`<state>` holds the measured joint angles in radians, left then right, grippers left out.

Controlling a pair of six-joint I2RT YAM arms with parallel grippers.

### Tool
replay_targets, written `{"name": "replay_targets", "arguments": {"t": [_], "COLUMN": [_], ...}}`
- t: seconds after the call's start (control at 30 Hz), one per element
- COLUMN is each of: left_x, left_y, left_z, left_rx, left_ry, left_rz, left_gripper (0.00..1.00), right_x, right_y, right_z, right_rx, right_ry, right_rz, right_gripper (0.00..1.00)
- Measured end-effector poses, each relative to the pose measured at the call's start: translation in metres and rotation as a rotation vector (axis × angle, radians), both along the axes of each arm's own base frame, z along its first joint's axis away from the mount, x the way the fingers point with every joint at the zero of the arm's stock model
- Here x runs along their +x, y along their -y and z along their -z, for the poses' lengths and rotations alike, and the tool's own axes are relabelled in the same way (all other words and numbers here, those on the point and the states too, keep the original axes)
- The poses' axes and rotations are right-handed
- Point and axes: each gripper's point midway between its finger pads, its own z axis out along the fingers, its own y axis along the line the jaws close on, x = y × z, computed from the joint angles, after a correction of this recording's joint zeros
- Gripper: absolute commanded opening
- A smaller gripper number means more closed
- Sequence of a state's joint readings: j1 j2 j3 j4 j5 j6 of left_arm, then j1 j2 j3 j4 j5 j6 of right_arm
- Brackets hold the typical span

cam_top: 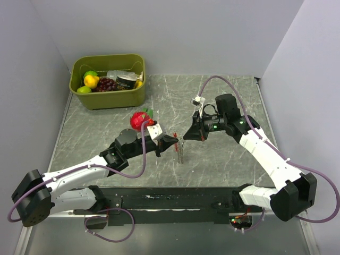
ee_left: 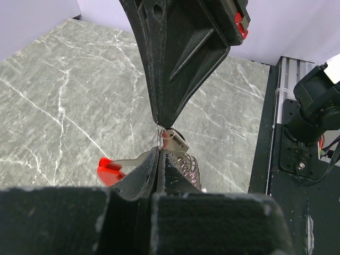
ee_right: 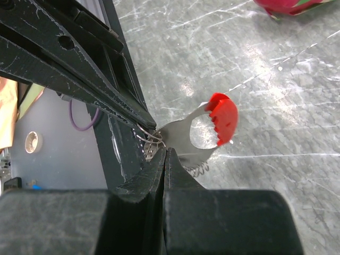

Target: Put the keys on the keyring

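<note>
- The keyring [cam_top: 180, 151] is held up off the table near the strawberry toy [cam_top: 140, 120], on the side toward the arm bases and a little toward the right arm.
- The left gripper [cam_top: 172, 139] reaches in from the toy's side, with its jaws pressed together on the keyring.
- The right gripper [cam_top: 185, 136] meets it tip to tip from the side away from the toy, also clamped tight on the keyring. Which part each one pinches I cannot tell.
- The red fob [ee_right: 222, 120] sticks out sideways from the pinch, and the silvery chain [ee_right: 199, 169] dangles below.
- A flat silver key-like piece [ee_left: 173, 139] sits right at the thin wire loop where the tips meet.
- I judge the threading to be under way. Whether that key is already on the loop is too fine to see, and I spot no loose keys lying around the toy.
- The green bin [cam_top: 114, 99] of fruit stands beyond the toy, well apart from the work.
</note>
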<state>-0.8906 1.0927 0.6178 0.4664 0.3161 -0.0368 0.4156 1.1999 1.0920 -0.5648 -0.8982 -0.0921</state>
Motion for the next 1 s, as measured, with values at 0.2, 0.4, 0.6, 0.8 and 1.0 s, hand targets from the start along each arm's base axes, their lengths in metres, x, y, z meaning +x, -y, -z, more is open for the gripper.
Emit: {"name": "replay_targets", "arguments": {"t": [0.2, 0.4, 0.6, 0.8, 1.0], "left_x": [0.000, 0.000, -0.001, -0.003, -0.011], "left_y": [0.000, 0.000, -0.001, -0.002, -0.003], "left_z": [0.000, -0.002, -0.005, -0.012, -0.029], "left_rx": [0.000, -0.005, -0.012, -0.028, -0.085], "left_ry": [0.000, 0.003, 0.009, 0.022, 0.067], "left_rz": [0.000, 0.001, 0.001, 0.004, 0.040], "left_gripper": [0.01, 0.01, 0.01, 0.01, 0.01], "right_x": [0.000, 0.005, 0.007, 0.000, -0.014], "right_y": [0.000, 0.001, 0.010, 0.021, 0.015], "right_z": [0.000, 0.000, -0.010, -0.038, -0.056], "right_rx": [0.000, -0.005, 0.010, 0.097, 0.206], "right_ry": [0.002, 0.010, 0.095, 0.223, 0.255], "right_rz": [-0.001, 0.030, 0.090, 0.106, -0.007], "right_gripper": [0.14, 0.64, 0.91, 0.91, 0.84]}}
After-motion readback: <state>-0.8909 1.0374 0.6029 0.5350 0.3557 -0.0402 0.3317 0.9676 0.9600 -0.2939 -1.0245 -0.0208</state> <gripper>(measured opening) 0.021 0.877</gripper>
